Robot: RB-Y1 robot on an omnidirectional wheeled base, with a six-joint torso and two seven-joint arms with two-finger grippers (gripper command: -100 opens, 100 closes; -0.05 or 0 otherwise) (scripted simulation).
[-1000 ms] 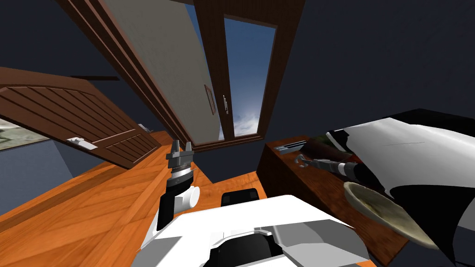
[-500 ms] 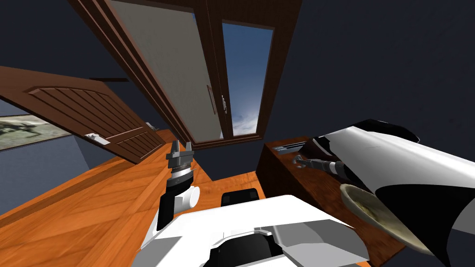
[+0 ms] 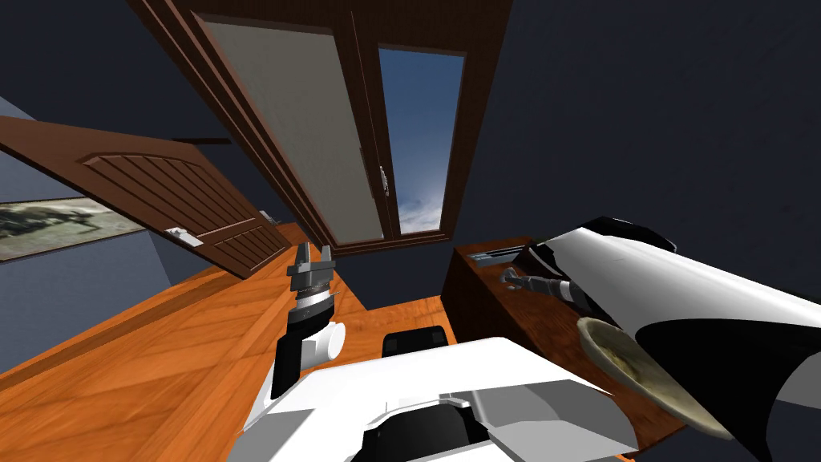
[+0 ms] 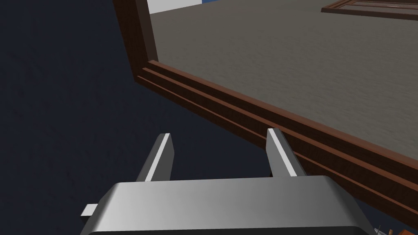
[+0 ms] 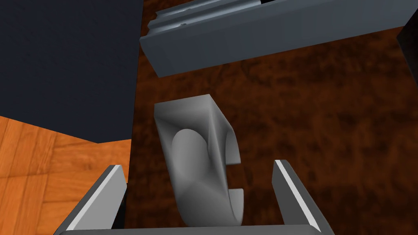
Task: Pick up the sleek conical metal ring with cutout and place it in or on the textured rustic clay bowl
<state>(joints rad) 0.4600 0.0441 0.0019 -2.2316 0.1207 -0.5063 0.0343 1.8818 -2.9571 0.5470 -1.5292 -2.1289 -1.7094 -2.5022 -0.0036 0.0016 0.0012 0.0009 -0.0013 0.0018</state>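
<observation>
Grey and smooth, the ring [image 5: 192, 134] with its cutout lies on the dark brown wooden bench [image 5: 334, 122], between our right gripper's [image 5: 198, 165] spread fingers. Neither touches it. A flat grey box [image 5: 265, 32] sits just beyond. The beige bowl [image 3: 633, 365] rests nearer us, part-hidden by our right arm [image 3: 681, 289]. Our left gripper [image 4: 219, 132] hangs released, off to the side of the bench.

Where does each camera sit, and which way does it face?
Head view: on the head, steeply down and forward at the dark brown table, beige shallow bowl, left gripper, right gripper.
Left wrist view: on the raised left gripper, facing off the table; its open fingers show.
Right wrist view: on the right gripper, down at the grey conical cutout ring between its open fingers.
Shared: head and right wrist views show ring, table, flat grey slab.
</observation>
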